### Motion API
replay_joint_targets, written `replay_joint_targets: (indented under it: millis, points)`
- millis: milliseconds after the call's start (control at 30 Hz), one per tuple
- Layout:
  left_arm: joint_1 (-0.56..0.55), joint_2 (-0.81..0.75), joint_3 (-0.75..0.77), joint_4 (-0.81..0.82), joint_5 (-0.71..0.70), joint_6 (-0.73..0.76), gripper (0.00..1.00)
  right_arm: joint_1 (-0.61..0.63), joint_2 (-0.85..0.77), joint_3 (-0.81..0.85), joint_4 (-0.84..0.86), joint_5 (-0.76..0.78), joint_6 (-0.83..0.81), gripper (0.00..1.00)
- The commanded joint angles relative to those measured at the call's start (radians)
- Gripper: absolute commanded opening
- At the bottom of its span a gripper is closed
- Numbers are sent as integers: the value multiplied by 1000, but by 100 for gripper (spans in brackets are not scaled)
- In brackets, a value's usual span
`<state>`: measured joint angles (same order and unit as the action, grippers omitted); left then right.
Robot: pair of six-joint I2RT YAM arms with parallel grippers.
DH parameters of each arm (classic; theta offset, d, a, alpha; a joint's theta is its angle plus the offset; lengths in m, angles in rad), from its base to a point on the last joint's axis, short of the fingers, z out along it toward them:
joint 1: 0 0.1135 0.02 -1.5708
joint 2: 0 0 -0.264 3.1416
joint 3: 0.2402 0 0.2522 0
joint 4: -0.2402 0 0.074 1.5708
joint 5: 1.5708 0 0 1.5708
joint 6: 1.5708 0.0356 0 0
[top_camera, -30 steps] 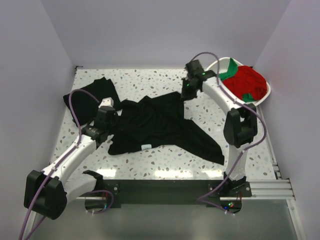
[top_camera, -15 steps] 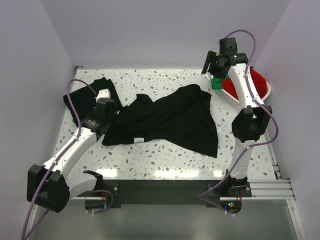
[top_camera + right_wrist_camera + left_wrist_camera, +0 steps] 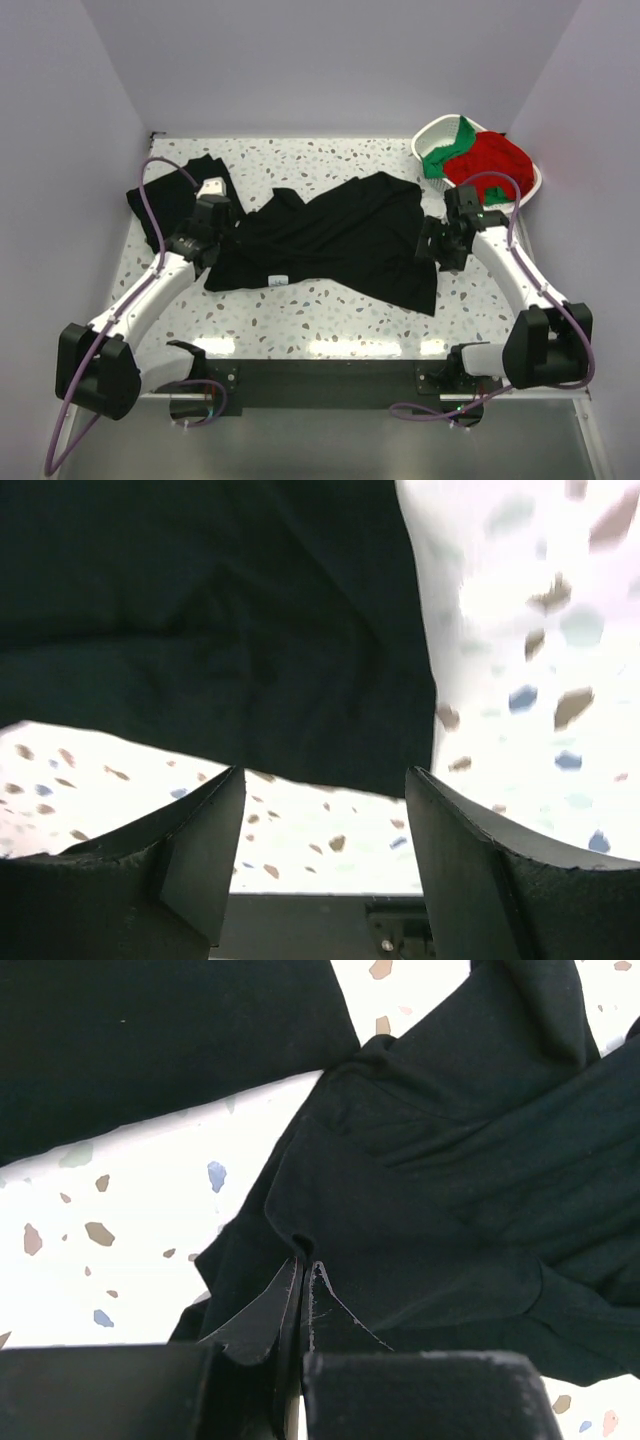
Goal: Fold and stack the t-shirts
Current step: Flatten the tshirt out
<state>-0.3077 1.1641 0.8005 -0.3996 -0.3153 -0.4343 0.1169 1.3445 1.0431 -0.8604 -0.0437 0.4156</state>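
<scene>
A black shirt (image 3: pixel 340 235) was spread across the middle of the table (image 3: pixel 330 310). A fold at its 9 o'clock edge was pinched by the left gripper (image 3: pixel 302 1265). The right gripper (image 3: pixel 323 772) was held spread wide over its 3 o'clock edge. In the basket (image 3: pixel 432 135) at 2 o'clock, red and green shirts (image 3: pixel 490 165) were heaped.

Standing here, the spread black t-shirt (image 3: pixel 340 235) covers the middle of the tabletop (image 3: pixel 330 320). Bare speckled strips lie open at 6 and 12 o'clock. A second black shirt (image 3: pixel 175 195) sits at 10 o'clock and the white basket (image 3: pixel 425 143) at 2. The left arm (image 3: pixel 150 295) crosses at 8 and the right arm (image 3: pixel 520 275) at 4.
</scene>
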Motion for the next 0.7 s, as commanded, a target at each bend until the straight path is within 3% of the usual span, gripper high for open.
replay_joint_targets:
  millis: [0,400,667]
  points:
    - [7,19,-6,67,25,-7,0,-3,-62,-121,30,-8,66,69]
    - [7,54,-20,99,71,-41,0,-3,-91,-366,98,-16,176,64]
    - [7,58,-21,97,79,-35,0,-3,-70,-400,150,14,206,61]
